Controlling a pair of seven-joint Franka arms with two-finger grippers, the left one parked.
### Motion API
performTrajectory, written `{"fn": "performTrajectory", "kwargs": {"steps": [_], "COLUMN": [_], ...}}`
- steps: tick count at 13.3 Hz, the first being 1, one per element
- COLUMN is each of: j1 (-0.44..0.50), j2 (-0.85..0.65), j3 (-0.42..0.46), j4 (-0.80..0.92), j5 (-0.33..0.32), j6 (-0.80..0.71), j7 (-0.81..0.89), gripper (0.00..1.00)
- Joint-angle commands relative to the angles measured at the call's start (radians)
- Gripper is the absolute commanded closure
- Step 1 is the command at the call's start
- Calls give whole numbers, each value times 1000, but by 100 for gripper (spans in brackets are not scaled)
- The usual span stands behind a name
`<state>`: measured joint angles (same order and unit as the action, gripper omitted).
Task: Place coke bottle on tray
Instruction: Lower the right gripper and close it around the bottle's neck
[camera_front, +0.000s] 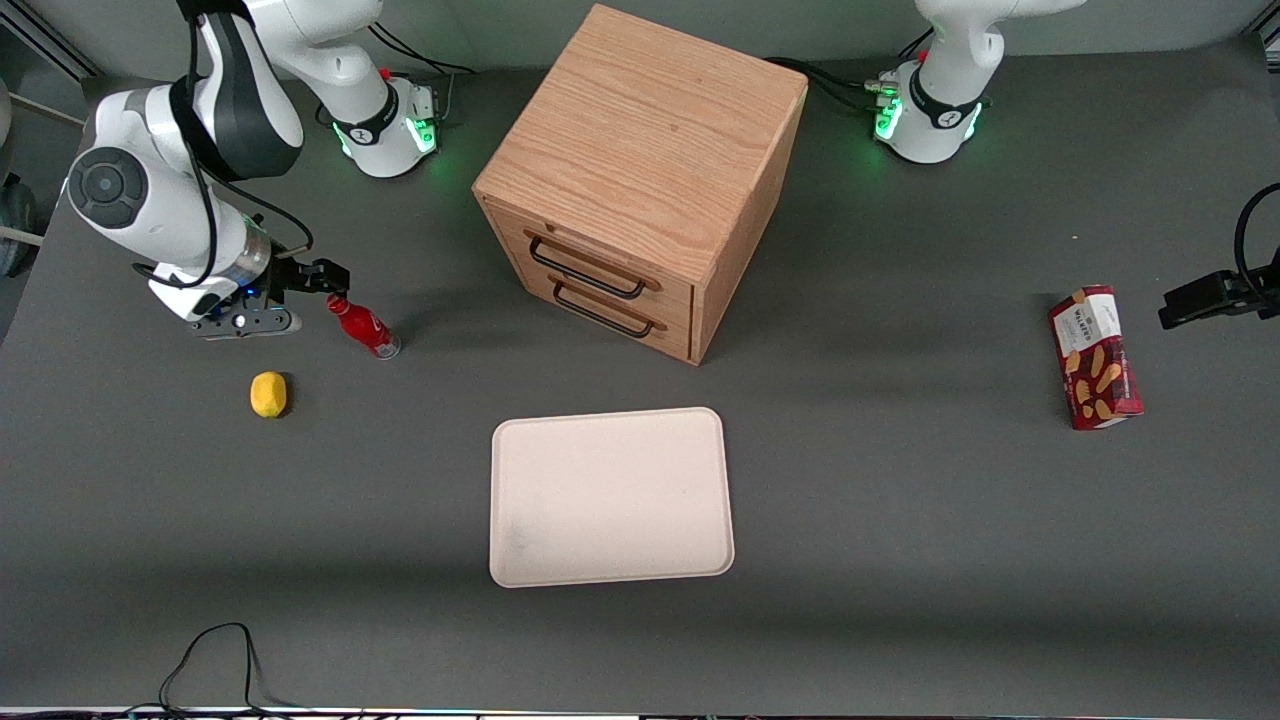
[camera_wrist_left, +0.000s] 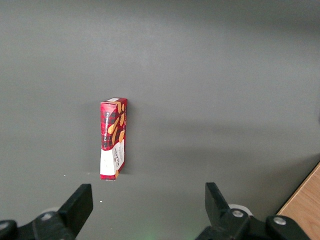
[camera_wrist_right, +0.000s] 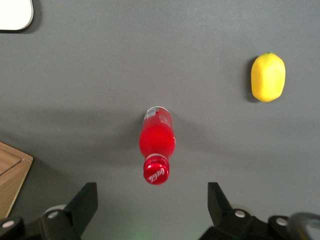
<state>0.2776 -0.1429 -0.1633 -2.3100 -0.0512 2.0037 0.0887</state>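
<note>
The wooden drawer cabinet (camera_front: 640, 180) is the biggest thing on the table (camera_front: 900, 560), and it plays no part in my job. Nearer the front camera than the cabinet lies the tray (camera_front: 610, 497), pale cream and bare, with nothing set on it yet. So the placing itself is not done. My gripper (camera_front: 322, 280) hangs toward the working arm's end of the table, above the cap of the coke bottle (camera_front: 364, 326). Its fingers (camera_wrist_right: 86, 200) are spread wide with nothing between them, and in my wrist view the bottle's red cap sits in the gap, lower than the fingertips. The bottle stands upright on the table, well apart from the tray. Nearer the front camera than the bottle is a small yellow lemon (camera_front: 268, 393), which I judge close enough to mind but not in my way. By my reckoning I am at the approach: descending, closing, lifting, carrying and setting down all remain
</note>
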Motion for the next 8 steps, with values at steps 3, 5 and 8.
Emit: {"fn": "performTrajectory", "kwargs": {"steps": [3, 5, 8], "j1": [9, 12, 14], "j2": [12, 29, 55], "j3": [-5, -5, -5], "j4": [-62, -75, -83], "j5": [-13, -13, -13], "j6": [92, 124, 151], "j7": [-18, -20, -38], "gripper": [2, 2, 2]}}
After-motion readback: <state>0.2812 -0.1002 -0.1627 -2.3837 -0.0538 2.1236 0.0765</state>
